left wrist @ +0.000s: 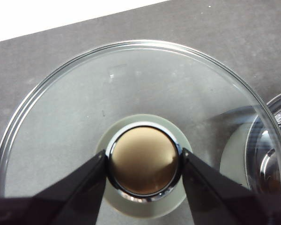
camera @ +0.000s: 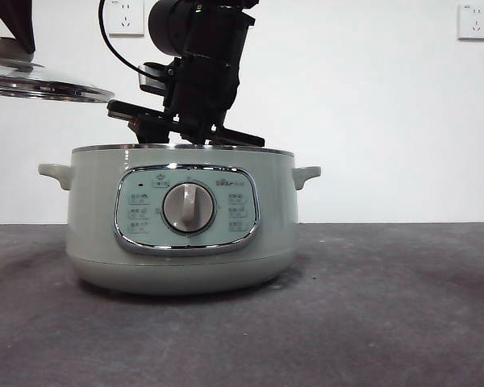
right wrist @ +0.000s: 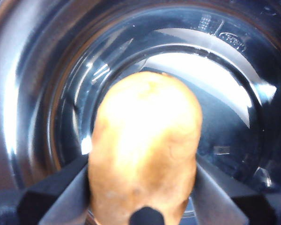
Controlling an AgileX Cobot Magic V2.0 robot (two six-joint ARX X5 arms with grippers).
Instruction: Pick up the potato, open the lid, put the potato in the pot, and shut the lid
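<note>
The pale sage-green pot (camera: 181,222) stands open on the table, with its silver dial (camera: 188,207) facing me. My right gripper (right wrist: 143,187) is shut on the orange-brown potato (right wrist: 145,154) and holds it inside the pot's shiny steel bowl (right wrist: 51,79). In the front view that arm (camera: 198,72) reaches down into the pot, and the potato is hidden behind the wall. My left gripper (left wrist: 144,164) is shut on the lid's knob (left wrist: 143,161) and holds the glass lid (camera: 44,81) in the air, up and to the left of the pot.
The dark grey table (camera: 387,306) stretches around the pot. A white wall with two sockets (camera: 474,20) stands behind. The pot's rim (left wrist: 271,140) shows beside the lid in the left wrist view.
</note>
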